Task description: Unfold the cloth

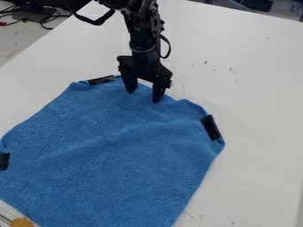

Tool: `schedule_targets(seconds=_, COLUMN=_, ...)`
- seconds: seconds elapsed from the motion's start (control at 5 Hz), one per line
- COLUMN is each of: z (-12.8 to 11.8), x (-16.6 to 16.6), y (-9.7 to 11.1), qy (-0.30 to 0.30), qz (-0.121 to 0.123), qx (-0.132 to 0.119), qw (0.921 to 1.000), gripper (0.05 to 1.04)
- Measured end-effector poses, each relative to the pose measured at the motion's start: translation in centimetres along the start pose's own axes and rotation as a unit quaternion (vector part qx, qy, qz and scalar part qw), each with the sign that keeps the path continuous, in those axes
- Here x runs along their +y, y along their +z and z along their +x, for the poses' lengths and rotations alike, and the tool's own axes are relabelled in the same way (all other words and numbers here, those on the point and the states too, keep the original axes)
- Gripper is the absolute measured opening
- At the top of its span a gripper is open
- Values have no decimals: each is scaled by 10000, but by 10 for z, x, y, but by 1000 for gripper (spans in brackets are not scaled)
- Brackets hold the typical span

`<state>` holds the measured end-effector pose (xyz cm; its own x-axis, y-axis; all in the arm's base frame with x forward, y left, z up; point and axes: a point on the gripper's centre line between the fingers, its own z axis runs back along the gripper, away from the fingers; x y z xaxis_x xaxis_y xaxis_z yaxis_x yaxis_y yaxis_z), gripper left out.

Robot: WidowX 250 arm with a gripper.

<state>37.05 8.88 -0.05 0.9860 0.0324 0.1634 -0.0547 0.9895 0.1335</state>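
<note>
Your gripper [144, 95] stands wide open, gripping nothing visible. The cloth [112, 155] lies mostly spread; you probably need only straighten its far edge [182, 103].

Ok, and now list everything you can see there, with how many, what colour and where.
Cloth: one, blue, spread on the table with slight ripples
Strips: three, black, at the cloth's top, right and left edges
Table: one, white, under the cloth
Small object: one, yellow-orange, bottom left corner, too cut off to name
Cables: several, black and some red, top left, beyond the table
Background items: number unclear, dark, top right
Arm: one, black, entering from the top
Gripper: one, black, fingers apart, at the cloth's top edge
</note>
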Motion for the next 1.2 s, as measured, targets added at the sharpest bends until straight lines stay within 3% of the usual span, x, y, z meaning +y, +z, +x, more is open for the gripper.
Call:
schedule_targets(seconds=0.6, z=-2, x=21, y=1, qy=573, qz=614, qx=150, qw=9964, gripper=998)
schedule_targets(seconds=1.2, z=4, x=18, y=24, qy=213, qz=909, qx=322, qw=9951, gripper=1000)
